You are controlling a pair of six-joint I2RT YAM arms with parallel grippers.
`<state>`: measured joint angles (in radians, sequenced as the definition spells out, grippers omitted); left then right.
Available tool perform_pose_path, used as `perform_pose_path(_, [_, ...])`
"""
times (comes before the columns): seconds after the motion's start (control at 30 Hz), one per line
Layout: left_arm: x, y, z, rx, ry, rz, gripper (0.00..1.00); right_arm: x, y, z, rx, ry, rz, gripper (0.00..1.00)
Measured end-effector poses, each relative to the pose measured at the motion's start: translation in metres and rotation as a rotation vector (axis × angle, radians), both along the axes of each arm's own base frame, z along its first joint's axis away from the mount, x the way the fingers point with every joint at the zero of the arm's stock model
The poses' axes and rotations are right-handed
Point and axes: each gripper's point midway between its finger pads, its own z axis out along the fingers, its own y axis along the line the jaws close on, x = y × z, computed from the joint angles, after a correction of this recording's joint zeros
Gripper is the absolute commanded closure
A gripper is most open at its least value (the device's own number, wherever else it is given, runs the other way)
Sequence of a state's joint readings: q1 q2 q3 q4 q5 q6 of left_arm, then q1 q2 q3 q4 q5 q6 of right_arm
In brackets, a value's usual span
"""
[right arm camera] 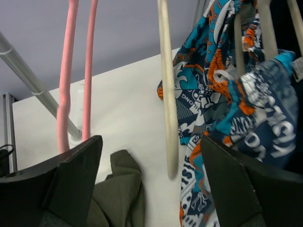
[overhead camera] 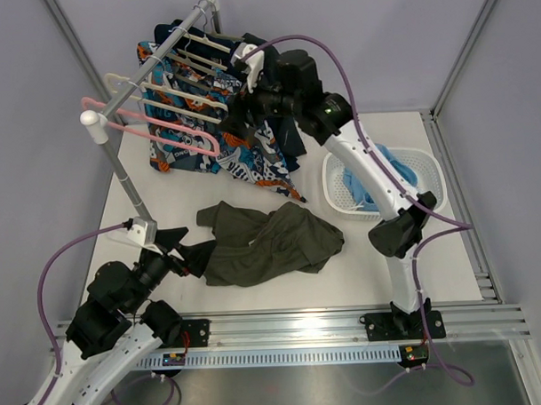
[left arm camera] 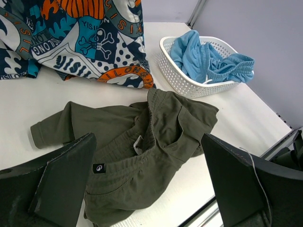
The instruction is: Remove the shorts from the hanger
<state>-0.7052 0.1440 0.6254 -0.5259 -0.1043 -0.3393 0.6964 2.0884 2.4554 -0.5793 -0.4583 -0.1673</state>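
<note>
Though patterned shorts (overhead camera: 260,163) partly hide their hangers (overhead camera: 192,107), the left gripper (left arm camera: 149,161) and right gripper (right arm camera: 151,156) gape empty; a blue garment (left arm camera: 203,59) fills the white basket (left arm camera: 180,80).

Printed shorts (overhead camera: 260,163) and olive shorts (overhead camera: 272,242) are matt cloth. The pink hanger (right arm camera: 63,109) is smooth plastic; the rail (right arm camera: 28,79), dull metal.

Clothes rack (overhead camera: 123,181) stands back left on the table (overhead camera: 362,275), hung shorts (overhead camera: 251,159) on its hangers (overhead camera: 161,124). Loose shorts (overhead camera: 267,243) lie before it — laundry basket (overhead camera: 434,175) to their right, cloth (overhead camera: 395,158) inside.
</note>
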Motion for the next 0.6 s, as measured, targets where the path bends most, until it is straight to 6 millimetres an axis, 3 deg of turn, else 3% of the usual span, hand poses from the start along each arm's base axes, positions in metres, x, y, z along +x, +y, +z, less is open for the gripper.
perform_pose_path(0.1, [0.0,0.0,0.0,-0.003,0.002,0.0,0.01,0.002,-0.033,0.014,0.014,0.013,-0.009,0.0])
perform_pose_path(0.2, [0.001,-0.001,-0.002,-0.005,0.008,0.0,0.01,0.005,-0.088,0.026,0.015,0.024,-0.06,0.01])
perform_pose_path(0.27, [0.002,-0.002,-0.007,0.001,0.022,0.001,0.01,-0.001,-0.123,0.022,-0.014,0.025,-0.08,0.0])
perform_pose_path(0.33, [0.004,-0.004,-0.011,0.004,0.04,0.002,0.01,-0.021,-0.145,0.003,-0.079,0.022,-0.037,0.01])
perform_pose_path(0.47, [0.008,-0.008,-0.019,0.015,0.078,0.004,0.01,-0.083,-0.158,-0.087,-0.268,0.109,0.164,0.01])
perform_pose_path(0.57, [0.011,-0.011,-0.024,0.024,0.102,0.005,0.01,-0.115,-0.17,-0.201,-0.458,0.257,0.19,0.01])
perform_pose_path(0.6, [0.012,-0.012,-0.025,0.024,0.107,0.005,0.01,-0.122,-0.174,-0.23,-0.513,0.295,0.18,0.0])
